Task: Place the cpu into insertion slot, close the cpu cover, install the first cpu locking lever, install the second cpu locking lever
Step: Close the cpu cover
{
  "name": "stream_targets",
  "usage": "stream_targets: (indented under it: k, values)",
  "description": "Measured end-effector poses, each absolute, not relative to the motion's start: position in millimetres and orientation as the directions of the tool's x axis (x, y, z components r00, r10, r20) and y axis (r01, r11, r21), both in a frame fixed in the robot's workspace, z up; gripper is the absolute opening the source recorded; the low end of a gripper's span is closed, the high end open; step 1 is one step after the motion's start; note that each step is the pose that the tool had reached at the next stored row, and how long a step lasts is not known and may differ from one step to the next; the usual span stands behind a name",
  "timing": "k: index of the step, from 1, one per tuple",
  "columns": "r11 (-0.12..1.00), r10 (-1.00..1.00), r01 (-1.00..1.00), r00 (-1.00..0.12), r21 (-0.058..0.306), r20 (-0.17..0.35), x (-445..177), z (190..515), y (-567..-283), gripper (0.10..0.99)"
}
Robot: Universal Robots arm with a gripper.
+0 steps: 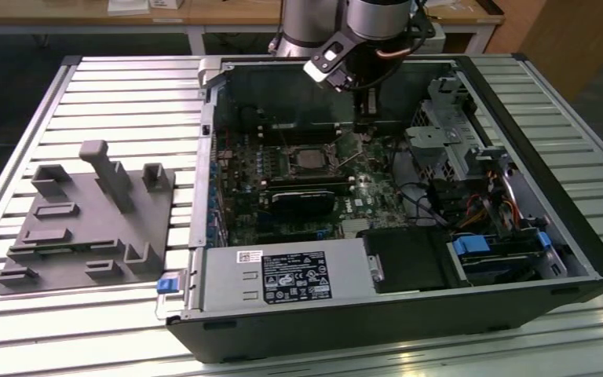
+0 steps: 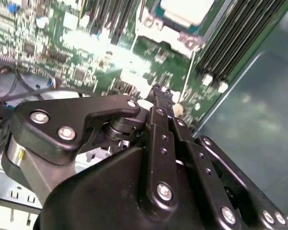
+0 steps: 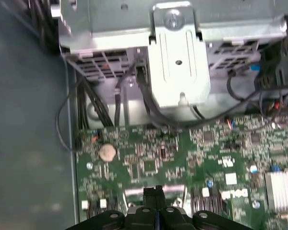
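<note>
Black gripper, fingers pinched together on nothing, tip over the green board inside the computer case. Also inside the case, the cpu sits in the insertion slot, cpu cover flat around it. Case lies on a slatted table, grey fixture beside it.

The arm here is made of thick silver-grey cylindrical tubes with a dull metal sheen. A pale rectangular block is fixed at the wrist, with a thin coppery cable curling beside it. The matte black gripper is built from flat black link bars with rounded ends, studded with shiny round-headed silver screws and backed by a smooth, bulging black housing.
</note>
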State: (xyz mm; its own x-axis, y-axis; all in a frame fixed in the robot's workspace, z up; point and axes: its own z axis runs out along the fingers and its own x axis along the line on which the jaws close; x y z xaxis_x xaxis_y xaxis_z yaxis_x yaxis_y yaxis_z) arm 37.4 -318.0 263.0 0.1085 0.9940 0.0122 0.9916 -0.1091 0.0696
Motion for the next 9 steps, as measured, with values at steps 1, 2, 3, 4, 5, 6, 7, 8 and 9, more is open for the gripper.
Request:
stream_targets:
  k: [1, 2, 3, 4, 5, 6, 7, 8, 9]
  values:
    - [-0.109, 0.994, 0.992, 0.109, 0.069, 0.012, 41, 263, -318, 0.106]
    - [-0.109, 0.994, 0.992, 0.109, 0.069, 0.012, 44, 263, -318, 0.106]
    - [-0.109, 0.994, 0.992, 0.109, 0.068, 0.012, 47, 263, -318, 0.106]
    - [-0.109, 0.994, 0.992, 0.109, 0.067, 0.012, 50, 262, -318, 0.106]
    - [-0.109, 0.994, 0.992, 0.109, 0.067, 0.012, 53, 262, -318, 0.106]
    - [-0.109, 0.994, 0.992, 0.109, 0.066, 0.012, 56, 262, -318, 0.106]
    - [-0.109, 0.994, 0.992, 0.109, 0.066, 0.012, 58, 261, -318, 0.106]
    - [-0.109, 0.994, 0.992, 0.109, 0.065, 0.012, 59, 260, -318, 0.106]
    - [-0.109, 0.994, 0.992, 0.109, 0.065, 0.012, 60, 258, -318, 0.106]
